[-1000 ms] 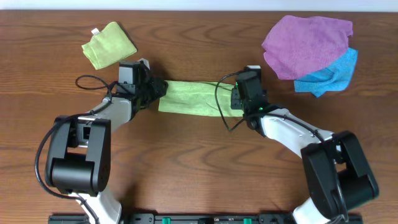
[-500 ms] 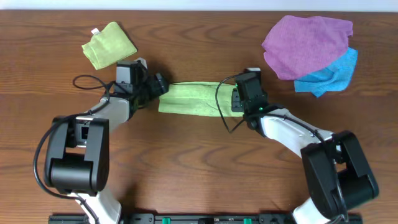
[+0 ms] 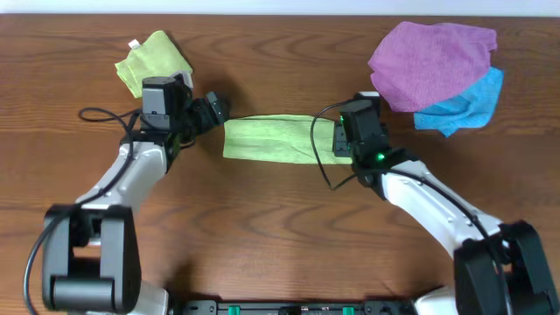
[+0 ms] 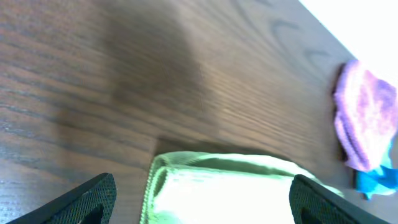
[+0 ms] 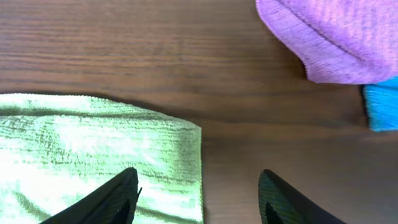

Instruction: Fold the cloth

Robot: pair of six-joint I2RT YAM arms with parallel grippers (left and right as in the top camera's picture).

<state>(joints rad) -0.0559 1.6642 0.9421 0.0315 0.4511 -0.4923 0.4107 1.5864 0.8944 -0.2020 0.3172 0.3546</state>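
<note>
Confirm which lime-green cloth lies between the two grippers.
The long folded strip at mid-table, lying flat between left gripper and right gripper. The small lime-green square sits apart, upper left.

Wooden table (image 3: 262, 227): the cloth (image 3: 267, 140), small green square (image 3: 156, 61), purple cloth (image 3: 433, 63), blue cloth (image 3: 468, 105)

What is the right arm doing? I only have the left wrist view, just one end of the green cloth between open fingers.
Observer: The right gripper is open at the other end of the cloth, holding nothing.
Operator: What shape is the cloth overall?
Observer: From overhead it lies flat as a long narrow strip that runs between the two grippers.
Operator: Anything near my left arm that I can't see?
Observer: A small folded green cloth lies on the table at the far side of that arm's wrist, behind the left gripper and apart from the strip.
</note>
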